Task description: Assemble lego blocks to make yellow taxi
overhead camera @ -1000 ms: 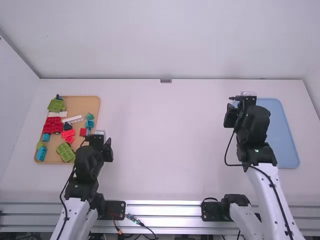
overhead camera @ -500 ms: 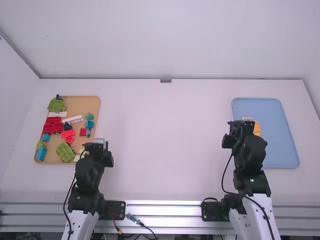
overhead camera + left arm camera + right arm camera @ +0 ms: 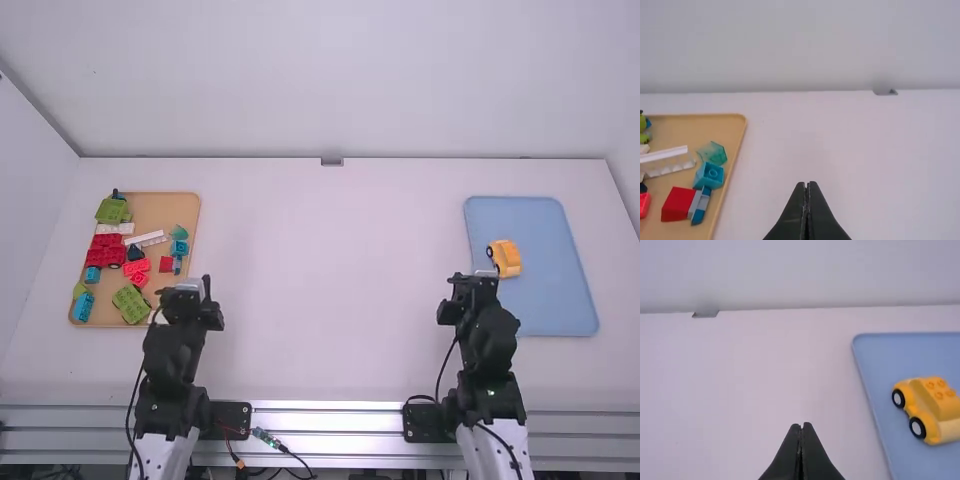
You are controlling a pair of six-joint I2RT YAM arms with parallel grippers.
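Yellow taxi (image 3: 508, 258) was seen on its wheels (image 3: 917, 427), upright, on the blue tray (image 3: 560, 305). Within the last second the right arm (image 3: 490, 345) was drawn back toward its base from over that tray, and the taxi was uncovered in the high view; the left arm (image 3: 172, 350) was pulled back slightly too. Assembly was judged finished, or nearly so, with no further block obviously needed. The taxi was left untouched, beyond the right gripper (image 3: 802, 425) and a little to its right in the high view. Both that gripper and the left gripper (image 3: 807, 184) were closed on nothing, fingertips together. Other-coloured blocks (image 3: 131, 303) were left in the tan tray (image 3: 160, 212).
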